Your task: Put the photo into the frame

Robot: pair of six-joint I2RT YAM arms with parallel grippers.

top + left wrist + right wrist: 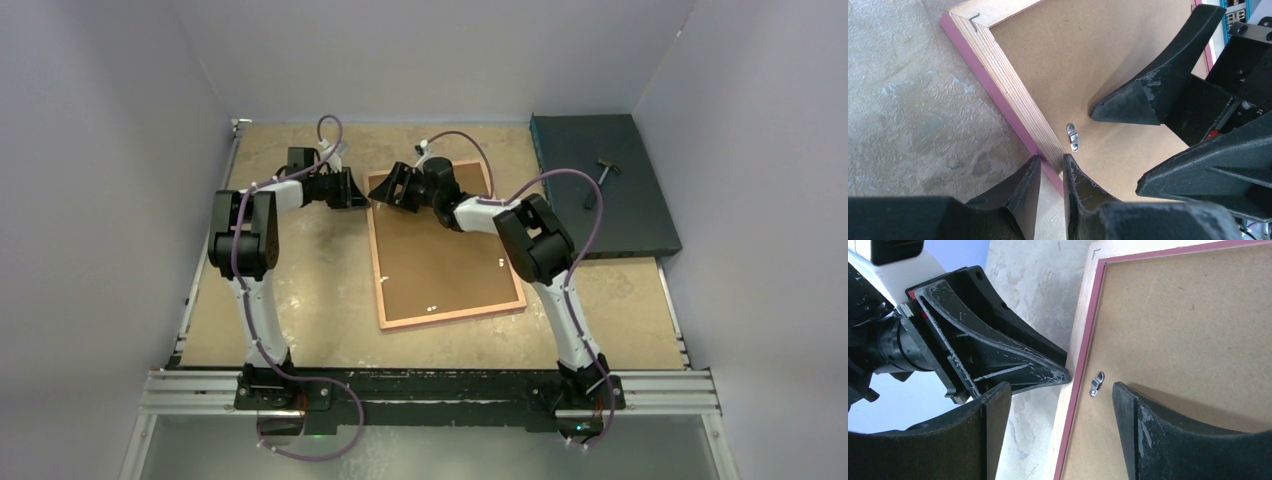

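Top external: backing board (440,255) fills the frame (452,315).

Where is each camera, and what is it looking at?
Top: high behind the arms, looking down on the table, the frame, the left arm and the right arm.
Left wrist: on the left arm, looking past the left gripper at the frame's rail.
Right wrist: on the right arm, looking between the fingers of the right gripper at the backing board.
Shared: both wrist views show the metal clip.
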